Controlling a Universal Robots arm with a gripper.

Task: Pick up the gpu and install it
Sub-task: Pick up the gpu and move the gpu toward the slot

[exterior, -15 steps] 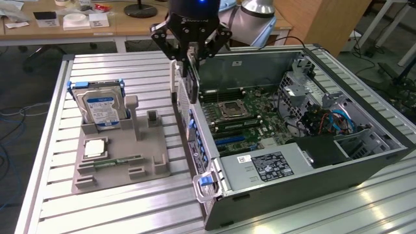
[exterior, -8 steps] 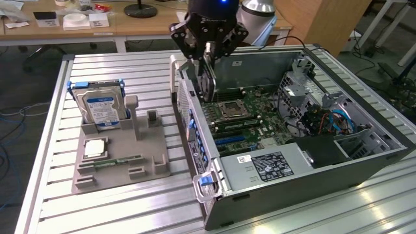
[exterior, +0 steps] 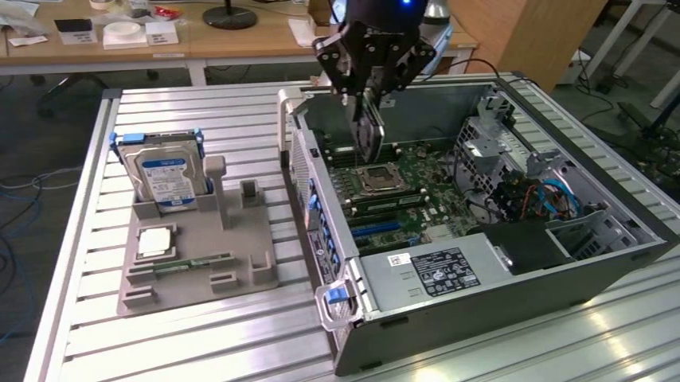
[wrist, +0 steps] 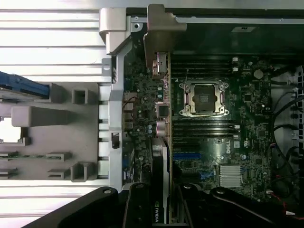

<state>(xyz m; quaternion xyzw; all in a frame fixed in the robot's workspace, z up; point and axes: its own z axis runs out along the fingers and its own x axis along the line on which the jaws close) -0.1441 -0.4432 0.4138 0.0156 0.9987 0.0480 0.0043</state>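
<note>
Exterior view: the hand [exterior: 368, 94] hangs over the open computer case [exterior: 595, 263]. Its jaws are partly closed and clamped on the top edge of the gpu [exterior: 368, 134]. The card hangs upright, on edge, well above the motherboard [exterior: 425, 199], at about 11 o'clock from the processor socket [exterior: 377, 181]. Out at 9 o'clock from the case, well apart, a hard drive [exterior: 165, 171] stands in a grey holder [exterior: 197, 274] on the surface [exterior: 212, 119].

Wrist view: the hand [wrist: 160, 216] looks straight down the gpu [wrist: 160, 161]. The card shows edge-on as a thin dark strip over the board, between the case's side wall and the socket.

To do this step well, I judge the card must stay truly vertical and parallel to its slot. Any tilt would jam the connector edge. Once over the slot, descend straight and slowly, and keep the grip firm so the card cannot pivot. The edge is not yet over a slot.
</note>
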